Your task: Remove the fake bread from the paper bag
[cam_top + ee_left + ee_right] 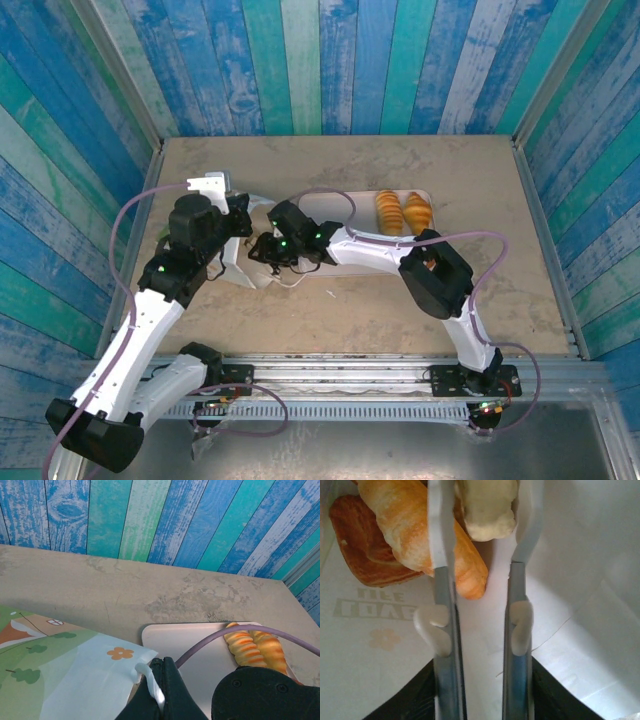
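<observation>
The left fingers (pixel 170 692) are together, clamped on the cord handle of the bag (pixel 75 675), which lies on the worktop (pixel 350 310) left of centre. Inside it, the right fingers (pixel 445 600) stand apart, closing on a pale roll (pixel 487 510) from both sides, beside a croissant (pixel 415 535) and a brown pastry (pixel 357 545). On the tray (pixel 170 637), right of the bag, rest two croissants (pixel 245 647).

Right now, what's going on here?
The left gripper is shut on the paper bag's cord handle, holding it. The right gripper is inside the bag, closing on a pale roll beside a ridged croissant and a brown pastry. Two croissants already lie on the pale tray.
</observation>
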Motion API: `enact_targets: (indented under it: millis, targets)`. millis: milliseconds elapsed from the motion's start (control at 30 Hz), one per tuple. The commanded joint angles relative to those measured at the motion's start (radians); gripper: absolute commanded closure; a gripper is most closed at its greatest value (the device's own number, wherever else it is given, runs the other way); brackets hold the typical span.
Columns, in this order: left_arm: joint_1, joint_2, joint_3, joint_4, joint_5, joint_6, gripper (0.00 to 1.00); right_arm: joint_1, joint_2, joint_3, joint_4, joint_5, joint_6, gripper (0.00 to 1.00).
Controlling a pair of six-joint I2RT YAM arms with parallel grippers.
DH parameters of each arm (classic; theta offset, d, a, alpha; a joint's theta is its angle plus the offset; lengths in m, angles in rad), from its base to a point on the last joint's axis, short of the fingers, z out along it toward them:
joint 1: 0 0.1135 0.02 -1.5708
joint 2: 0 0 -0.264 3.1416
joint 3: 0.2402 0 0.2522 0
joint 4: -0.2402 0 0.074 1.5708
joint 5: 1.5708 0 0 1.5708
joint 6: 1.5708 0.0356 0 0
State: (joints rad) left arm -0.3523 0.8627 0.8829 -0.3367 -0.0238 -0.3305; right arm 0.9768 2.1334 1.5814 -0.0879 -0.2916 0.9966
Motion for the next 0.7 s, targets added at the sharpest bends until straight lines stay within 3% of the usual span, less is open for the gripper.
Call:
enact_targets:
  millis: [0,233,667]
  targets:
    - [0.004,-0.015,-0.013,0.03,-0.003,-0.006,1.0,-0.005,0.001,0.034,0.014,0.022,-0.021,0.65]
    - [0.004,-0.008,-0.024,0.038,-0.052,-0.042,1.0,0.0,-0.129,-0.006,-0.106,0.103,-0.203,0.75]
    - [0.003,0.034,-0.023,0.085,-0.067,-0.092,1.0,0.113,-0.259,0.012,-0.536,0.524,-0.59,0.75]
